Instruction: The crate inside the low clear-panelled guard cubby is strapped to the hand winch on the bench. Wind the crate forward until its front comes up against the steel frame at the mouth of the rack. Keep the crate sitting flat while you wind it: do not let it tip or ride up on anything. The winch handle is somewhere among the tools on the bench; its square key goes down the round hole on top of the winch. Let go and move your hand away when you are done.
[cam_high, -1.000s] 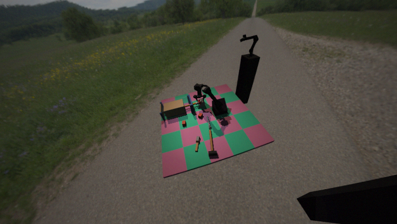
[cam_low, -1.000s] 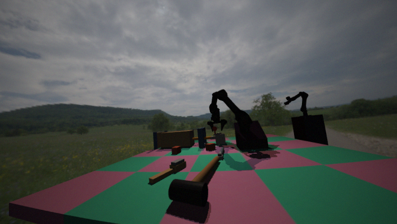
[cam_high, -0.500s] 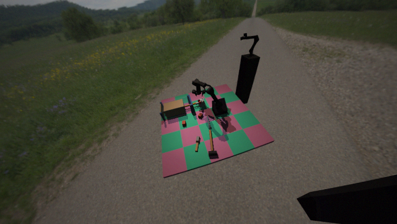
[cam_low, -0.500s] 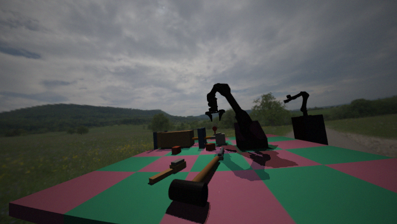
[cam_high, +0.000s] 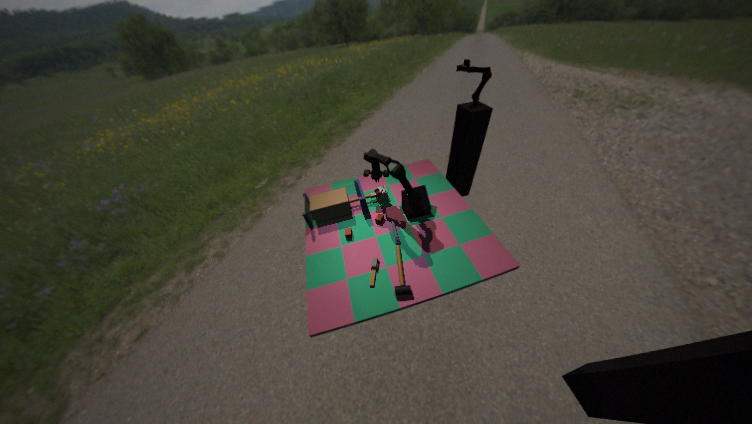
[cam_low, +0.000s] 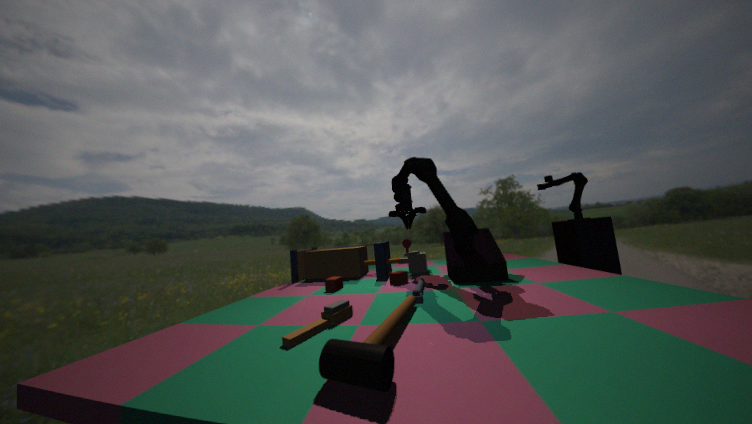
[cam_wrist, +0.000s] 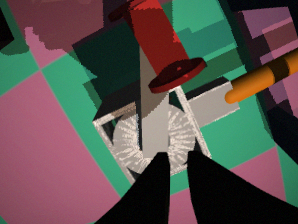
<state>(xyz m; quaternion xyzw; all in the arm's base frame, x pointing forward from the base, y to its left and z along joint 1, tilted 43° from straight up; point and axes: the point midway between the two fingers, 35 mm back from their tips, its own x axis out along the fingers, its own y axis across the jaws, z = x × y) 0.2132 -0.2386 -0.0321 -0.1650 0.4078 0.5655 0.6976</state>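
The tan crate (cam_high: 329, 202) (cam_low: 332, 262) sits flat in the low cubby behind the blue steel frame posts (cam_low: 382, 260). An orange strap (cam_high: 360, 198) (cam_wrist: 262, 83) runs from it to the grey winch (cam_high: 381, 200) (cam_low: 417, 263) (cam_wrist: 149, 143). The handle stands in the top of the winch, and its red knob (cam_low: 406, 243) (cam_wrist: 156, 36) points up. My gripper (cam_high: 376, 176) (cam_low: 406, 223) (cam_wrist: 177, 160) hangs a little above the knob. Its fingers are open and hold nothing.
A big mallet (cam_high: 400, 268) (cam_low: 358, 360), a small hammer (cam_high: 373, 271) (cam_low: 321, 323) and a grey tool (cam_low: 418, 287) lie on the chequered bench. Two orange blocks (cam_low: 333, 283) (cam_low: 398, 277) sit near the cubby and winch. A dark pillar with a second arm (cam_high: 467, 144) (cam_low: 584, 244) stands behind.
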